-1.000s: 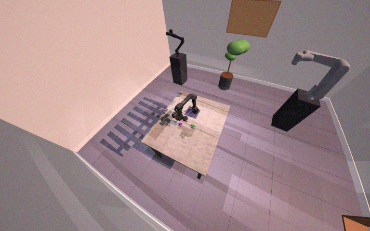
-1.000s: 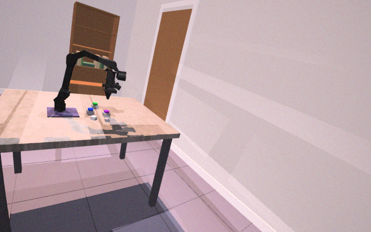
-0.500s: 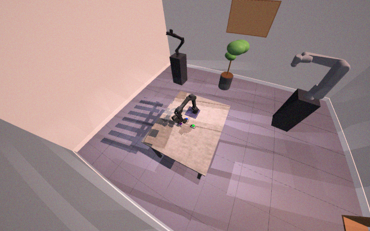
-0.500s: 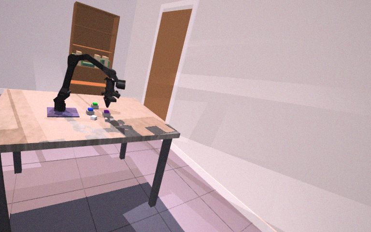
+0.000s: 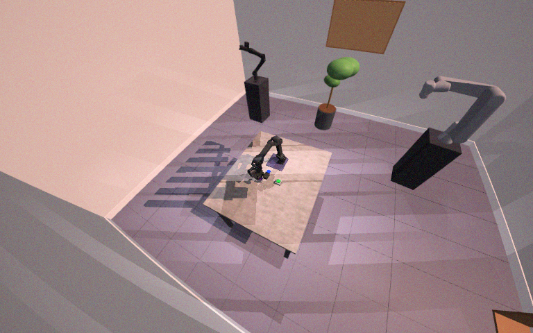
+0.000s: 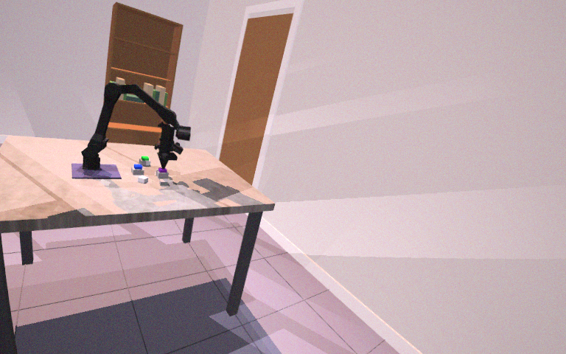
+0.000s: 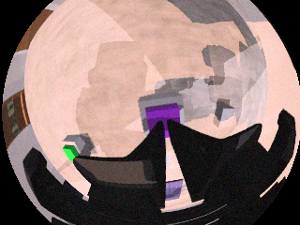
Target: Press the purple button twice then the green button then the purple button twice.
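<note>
The arm [image 6: 115,102] reached out from its base on the purple mat [image 6: 96,170] and bent down over the table [image 6: 23,192], so that the gripper [image 6: 163,165] pointed straight down at the purple button [image 6: 162,170]. In the exterior view the fingertips stood right at the top of the purple cap — whether they were pressing on it or a hair above it could not be told from that angle. The jaws were clenched nearly all the way and held nothing; in the wrist view the two dark fingers met in a narrow wedge whose tip lay at the lower edge of the purple button [image 7: 163,115], which sat on its grey housing near the middle of that picture.

The green button [image 6: 144,158] stood farther back on the table, apart from the gripper (in the wrist view it showed only as a small green patch [image 7: 69,153] off to the left edge). The blue button [image 6: 137,167] sat between the arm's base and the purple one, and a small white block [image 6: 142,178] lay just in front of the blue button, nearer the table's front edge, touching neither.

From the top view the gripper [image 5: 261,175] covered the purple button, while the blue button [image 5: 268,171] and the green button [image 5: 277,181] showed beside it — both well out from under the fingers.
</note>
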Robot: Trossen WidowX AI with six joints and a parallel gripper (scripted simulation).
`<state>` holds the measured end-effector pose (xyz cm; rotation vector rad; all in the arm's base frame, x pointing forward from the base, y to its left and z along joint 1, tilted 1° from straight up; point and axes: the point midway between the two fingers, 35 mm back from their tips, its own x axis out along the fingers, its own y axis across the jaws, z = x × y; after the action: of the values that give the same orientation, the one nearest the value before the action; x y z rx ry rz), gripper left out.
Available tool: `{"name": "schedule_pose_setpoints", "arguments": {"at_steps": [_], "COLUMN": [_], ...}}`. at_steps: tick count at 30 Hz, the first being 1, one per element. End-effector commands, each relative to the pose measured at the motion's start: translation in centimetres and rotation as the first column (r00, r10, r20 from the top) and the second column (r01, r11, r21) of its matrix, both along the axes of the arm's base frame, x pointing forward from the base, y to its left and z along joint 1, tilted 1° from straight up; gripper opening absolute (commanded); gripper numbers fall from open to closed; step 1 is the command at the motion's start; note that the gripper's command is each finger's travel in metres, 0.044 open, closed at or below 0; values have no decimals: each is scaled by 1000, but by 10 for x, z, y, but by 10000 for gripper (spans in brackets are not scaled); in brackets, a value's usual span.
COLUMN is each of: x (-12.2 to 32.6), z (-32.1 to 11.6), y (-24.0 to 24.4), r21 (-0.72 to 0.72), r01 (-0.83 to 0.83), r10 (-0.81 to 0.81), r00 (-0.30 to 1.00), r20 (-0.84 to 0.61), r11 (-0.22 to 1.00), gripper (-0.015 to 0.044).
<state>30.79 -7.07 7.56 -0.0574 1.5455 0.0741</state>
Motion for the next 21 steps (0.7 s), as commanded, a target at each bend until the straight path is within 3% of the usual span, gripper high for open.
{"name": "schedule_pose_setpoints", "arguments": {"at_steps": [1,21], "x": [-2,-2], "z": [-7,-10], "y": [0,0], "r21": [-1,-1], "r01": [-2,-2], "r10": [2,2], "r00": [1000,1000], "r20": [-7,-7], "r11": [1000,1000], "gripper": [20,20]}}
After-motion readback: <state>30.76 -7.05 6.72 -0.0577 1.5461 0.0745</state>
